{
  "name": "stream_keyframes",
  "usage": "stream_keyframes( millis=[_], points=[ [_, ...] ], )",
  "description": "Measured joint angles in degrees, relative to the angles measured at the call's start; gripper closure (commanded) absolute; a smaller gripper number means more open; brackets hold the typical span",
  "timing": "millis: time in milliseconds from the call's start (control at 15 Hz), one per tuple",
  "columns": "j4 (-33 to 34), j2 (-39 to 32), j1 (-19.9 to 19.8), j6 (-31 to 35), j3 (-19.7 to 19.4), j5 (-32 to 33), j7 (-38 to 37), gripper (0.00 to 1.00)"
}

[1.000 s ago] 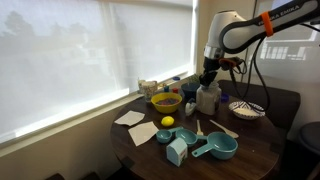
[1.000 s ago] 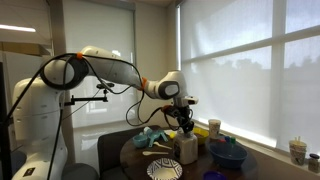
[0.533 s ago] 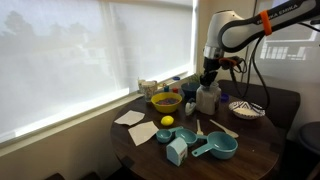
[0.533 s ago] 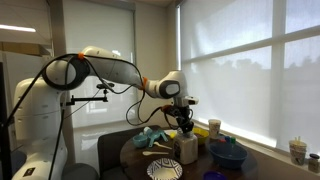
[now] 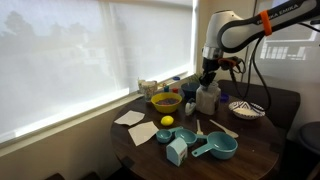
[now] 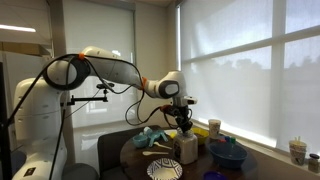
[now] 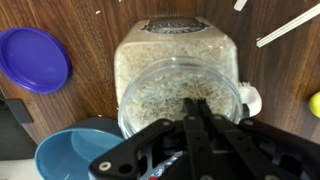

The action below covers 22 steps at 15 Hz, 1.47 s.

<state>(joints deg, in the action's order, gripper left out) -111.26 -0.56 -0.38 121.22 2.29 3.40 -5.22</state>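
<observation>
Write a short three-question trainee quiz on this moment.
1. True or false: in the wrist view the hand is shut above the jar of grains.
2. Which lies beside the jar in the wrist view? A) red lid B) purple lid C) green cup
3. In an exterior view, what colour is the bowl on the window side of the lemon?

Key: 1 true; 2 B; 3 yellow.
</observation>
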Motion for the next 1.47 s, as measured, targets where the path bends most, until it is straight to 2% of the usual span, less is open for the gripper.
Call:
stream_keyframes(
  millis=[533,867,1200,1267,1467],
  points=[
    [-0.02,0.57,-0.02,-0.04,-0.10,0.01,0.03,0.99],
    [-0.18,3.89,-0.01,-0.04,-0.07,0.08,-0.20,0.99],
    [-0.67,7.41,0.11,-2.11,0.09,-0.12,-3.87,0.99],
    [-0.71,7.98,0.15,-2.93,0.25,-0.13,-5.30,0.94],
    [-0.74,8.21,0.18,-3.09,0.21,-0.08,-5.54,0.94]
  ],
)
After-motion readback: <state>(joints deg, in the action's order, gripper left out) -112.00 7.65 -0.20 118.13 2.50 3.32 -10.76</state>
